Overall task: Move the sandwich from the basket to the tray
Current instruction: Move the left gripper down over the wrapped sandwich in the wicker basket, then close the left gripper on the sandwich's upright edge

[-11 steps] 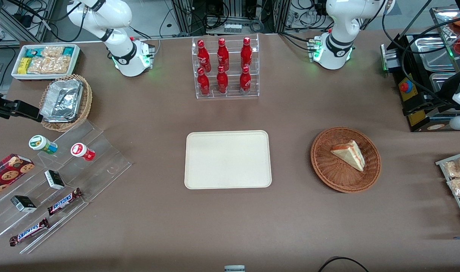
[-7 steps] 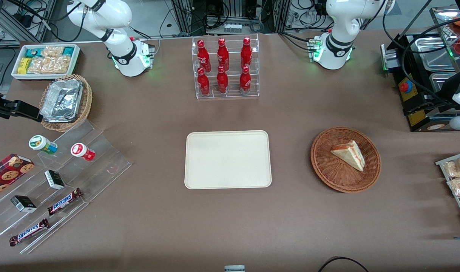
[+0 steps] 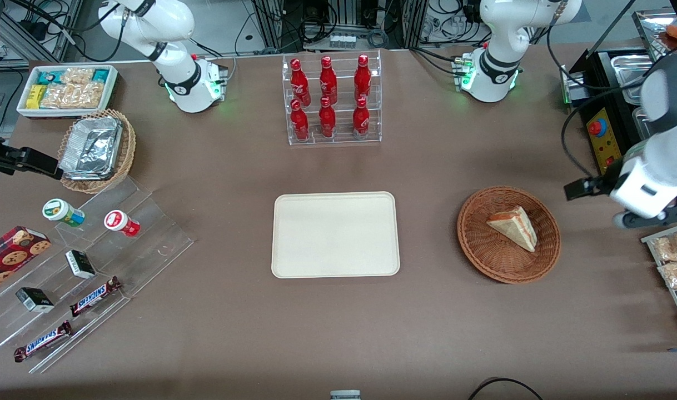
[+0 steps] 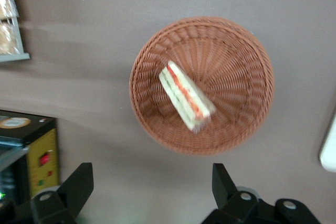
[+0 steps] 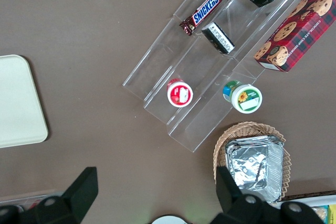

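Hovering my spread, empty gripper at the front view's right edge beside the round reddish-brown wicker basket, I have everything left: the clear-wrapped triangular sandwich lies inside it, and the cream rectangular tray at centre waits bare.

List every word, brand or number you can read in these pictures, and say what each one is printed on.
"SNICKERS": on the chocolate bars on the clear stepped stand.
Red bottles: white script, too small to read.
Cookie box, small cups, dark packets: unreadable.
Sandwich, basket, tray, open pincer: no text.
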